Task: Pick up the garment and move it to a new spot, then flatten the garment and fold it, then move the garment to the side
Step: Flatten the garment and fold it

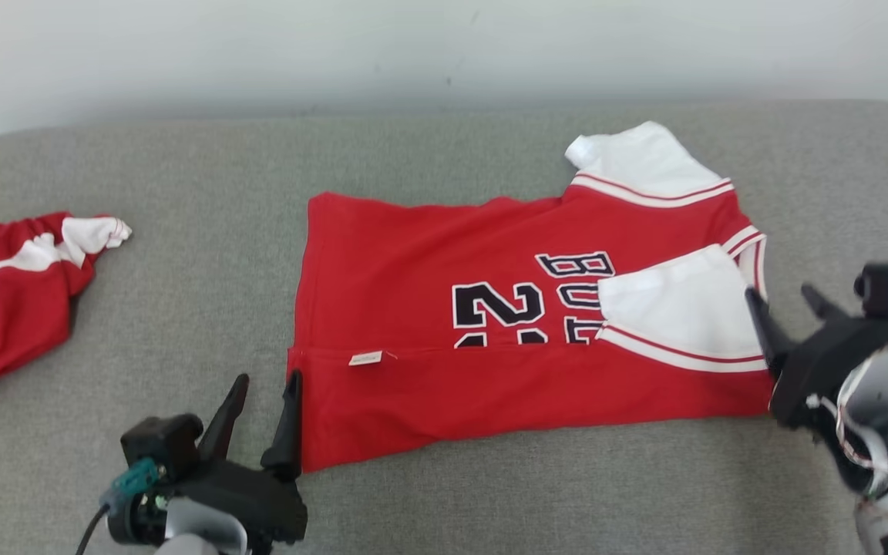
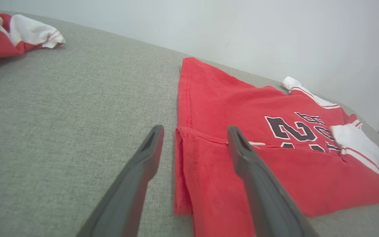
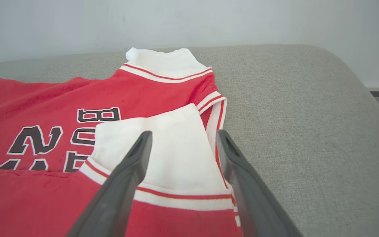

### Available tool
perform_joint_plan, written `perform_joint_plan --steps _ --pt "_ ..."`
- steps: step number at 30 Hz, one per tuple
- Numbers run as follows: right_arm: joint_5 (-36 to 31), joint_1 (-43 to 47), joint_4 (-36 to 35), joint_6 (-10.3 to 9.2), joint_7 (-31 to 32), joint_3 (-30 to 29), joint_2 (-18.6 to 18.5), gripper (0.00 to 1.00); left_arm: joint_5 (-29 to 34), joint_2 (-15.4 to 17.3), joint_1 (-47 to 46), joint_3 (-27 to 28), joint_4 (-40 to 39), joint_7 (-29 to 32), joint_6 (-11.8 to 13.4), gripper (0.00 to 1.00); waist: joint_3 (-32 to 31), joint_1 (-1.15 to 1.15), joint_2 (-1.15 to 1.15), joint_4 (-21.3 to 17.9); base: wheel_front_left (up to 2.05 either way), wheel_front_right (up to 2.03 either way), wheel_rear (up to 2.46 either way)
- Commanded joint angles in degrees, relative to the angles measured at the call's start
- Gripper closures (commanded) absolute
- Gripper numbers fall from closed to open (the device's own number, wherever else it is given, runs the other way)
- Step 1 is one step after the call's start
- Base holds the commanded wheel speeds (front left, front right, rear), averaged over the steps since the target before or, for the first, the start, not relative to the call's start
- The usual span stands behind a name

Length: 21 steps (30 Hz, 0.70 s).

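**Red jersey (image 1: pixel 428 308) part-folded on grey worktop (image 1: pixel 182 177)**

The jersey is laid at the worktop's centre, its near edge turned over. The left end effector (image 1: pixel 268 378) is held wide and empty at the jersey's 8 o'clock corner. The right end effector (image 1: pixel 777 291) is spread wide at 3 o'clock, beside the white sleeve (image 1: pixel 683 308). A second red garment (image 1: pixel 5 293) is seen at 9 o'clock.

On the garment (image 1: pixel 398 262), the folded flap (image 1: pixel 490 401) hides the lower print (image 1: pixel 521 308). The head view's left edge crops the second garment (image 1: pixel 5 301).
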Motion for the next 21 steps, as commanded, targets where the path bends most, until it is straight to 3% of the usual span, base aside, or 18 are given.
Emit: perform_joint_plan --steps 1,9,21 --pt "-0.2 2.1 0.1 0.03 -0.1 -0.6 0.8 0.00 1.9 0.1 2.2 1.0 -1.3 -0.3 0.0 0.00 -2.0 0.01 0.00 -1.0 0.00 0.00 0.00" --pt "-2.2 6.3 3.6 0.03 -0.3 -2.8 3.1 0.00 7.5 -0.5 6.1 1.8 -0.8 -0.3 0.7 0.00 -2.2 0.01 0.00 -2.1 0.00 0.00 0.00" --pt "-6.7 1.7 10.5 0.03 -0.2 -7.0 4.9 0.00 11.5 -2.3 -0.5 -0.9 6.6 0.0 2.2 0.00 2.8 0.01 0.00 -1.3 0.00 0.00 0.00"
